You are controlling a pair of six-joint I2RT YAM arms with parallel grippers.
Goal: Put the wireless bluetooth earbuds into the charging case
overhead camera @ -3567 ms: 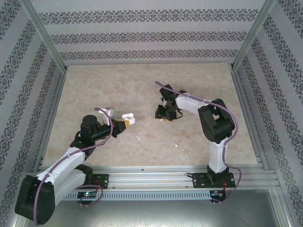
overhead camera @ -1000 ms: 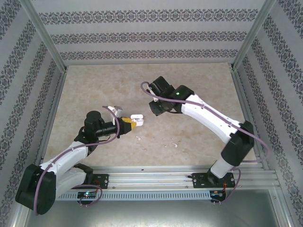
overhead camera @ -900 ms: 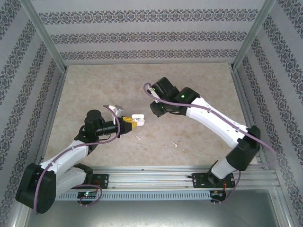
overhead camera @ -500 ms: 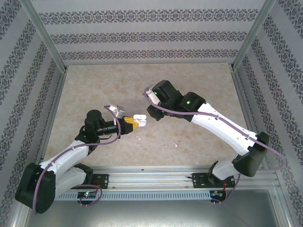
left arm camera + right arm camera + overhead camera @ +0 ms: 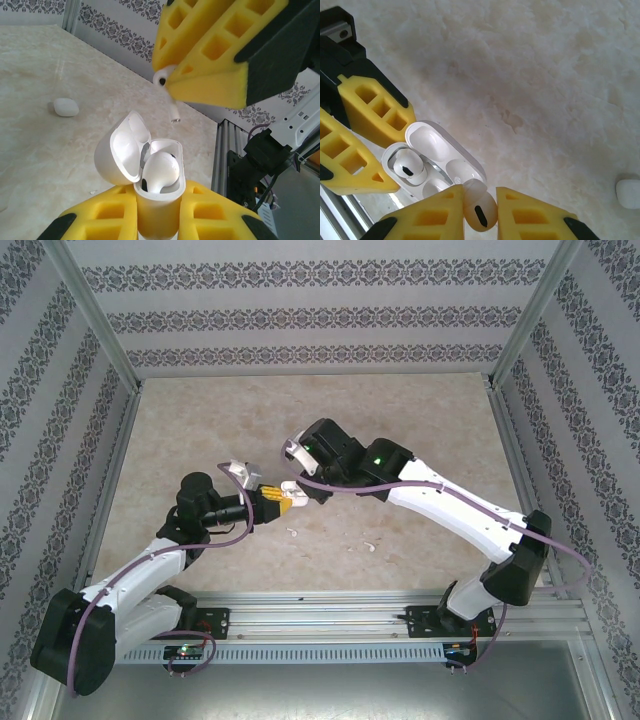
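One earbud is pinched tight between the yellow fingers of the right gripper. Its thin stem points down. It hangs just above the open case and does not touch it. A second earbud sits inside the case, in one of the two holes. The hole next to it has nothing in it. The lid is tipped back on its hinge.

The left gripper is clamped on the lower half of the case and holds it up off the table. The two grippers meet nose to nose near the middle of the table, the left one coming from the left and the right one from the right.

Two more earbuds lie loose on the table, nearer than the grippers. One is just near of the left gripper. The other is a bit off to the right of it.

Another case, shut, lies flat on the table, well apart from the open one.
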